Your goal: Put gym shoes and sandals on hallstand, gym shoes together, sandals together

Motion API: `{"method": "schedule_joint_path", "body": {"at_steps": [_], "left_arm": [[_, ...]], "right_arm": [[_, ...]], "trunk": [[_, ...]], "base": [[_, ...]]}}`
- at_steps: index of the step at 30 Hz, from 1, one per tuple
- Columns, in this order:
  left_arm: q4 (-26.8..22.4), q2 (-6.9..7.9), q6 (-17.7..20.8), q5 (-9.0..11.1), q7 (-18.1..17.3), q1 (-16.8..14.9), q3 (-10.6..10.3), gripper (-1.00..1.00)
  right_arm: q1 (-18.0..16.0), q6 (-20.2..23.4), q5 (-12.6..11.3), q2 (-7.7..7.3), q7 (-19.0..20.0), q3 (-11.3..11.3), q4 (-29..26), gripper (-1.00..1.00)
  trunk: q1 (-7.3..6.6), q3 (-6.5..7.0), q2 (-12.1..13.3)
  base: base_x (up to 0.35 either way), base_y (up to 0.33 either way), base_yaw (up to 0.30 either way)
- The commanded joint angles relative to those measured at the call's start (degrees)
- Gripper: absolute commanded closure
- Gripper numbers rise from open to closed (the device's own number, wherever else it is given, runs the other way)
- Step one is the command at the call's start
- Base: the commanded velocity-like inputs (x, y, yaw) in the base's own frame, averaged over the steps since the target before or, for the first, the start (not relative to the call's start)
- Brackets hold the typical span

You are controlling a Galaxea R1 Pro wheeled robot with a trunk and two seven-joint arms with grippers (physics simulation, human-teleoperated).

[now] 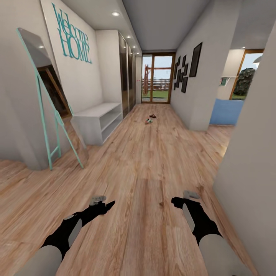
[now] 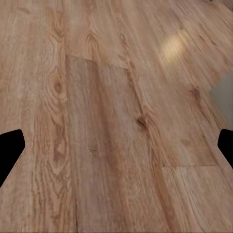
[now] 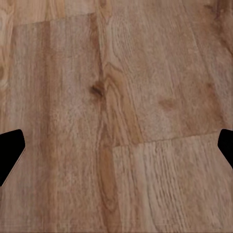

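Both grippers, left (image 1: 108,205) and right (image 1: 177,200), spread wide, nothing held, hovering over floor (image 1: 145,168). Shoes (image 1: 148,121) and sandals (image 1: 152,115) far down corridor on floor, well beyond rack (image 1: 97,120) at left wall.

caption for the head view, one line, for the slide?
Both open grippers, left and right, low over the corridor floor; shoes far ahead, past the hallstand.

Distant shoes (image 1: 150,119) — too small
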Motion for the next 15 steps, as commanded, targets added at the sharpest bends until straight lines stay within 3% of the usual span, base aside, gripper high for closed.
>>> {"method": "schedule_joint_path", "body": {"at_steps": [1, 15], "left_arm": [[-0.01, -0.01, 0.54, 0.56, -0.31, -0.03, 0.14, -1.00], [-0.01, -0.01, 0.54, 0.56, -0.31, -0.03, 0.14, -1.00]], "right_arm": [[-0.03, 0.28, -0.06, 0.06, -0.12, -0.16, -0.10, -1.00], [-0.02, 0.28, -0.06, 0.06, -0.12, -0.16, -0.10, -1.00]], "trunk": [[0.02, -0.06, -0.02], [0.02, -0.06, -0.02]], "base": [[0.347, 0.000, 0.000], [0.347, 0.000, 0.000]]}}
